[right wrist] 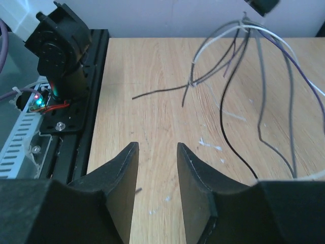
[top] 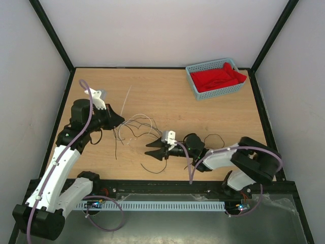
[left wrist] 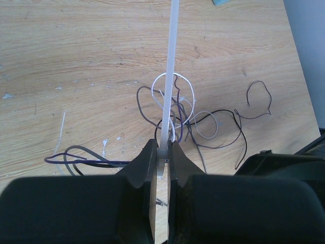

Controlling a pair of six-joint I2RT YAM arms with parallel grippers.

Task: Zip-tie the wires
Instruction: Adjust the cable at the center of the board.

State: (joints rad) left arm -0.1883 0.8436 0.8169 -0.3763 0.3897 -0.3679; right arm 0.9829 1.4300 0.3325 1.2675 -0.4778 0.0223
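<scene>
The wires [top: 136, 127] hang as a loose tangle of thin dark and pale strands above the table, between the two grippers. My left gripper [top: 120, 119] is shut on the zip tie [top: 127, 95], a pale strip pointing away toward the back. In the left wrist view the zip tie [left wrist: 170, 76] runs straight out from the left gripper [left wrist: 163, 150], passing over the looped wires [left wrist: 203, 119]. My right gripper [top: 153, 151] is open just right of the tangle. In the right wrist view the right gripper [right wrist: 157, 148] has only bare table between its fingers, and the wires [right wrist: 238, 56] rise at the upper right.
A blue basket [top: 219, 92] holding a red cloth [top: 218, 77] stands at the back right corner. One loose wire loop [top: 216, 137] lies beside the right arm, another [top: 152, 168] near the front edge. A black rail [top: 177, 186] runs along the near edge.
</scene>
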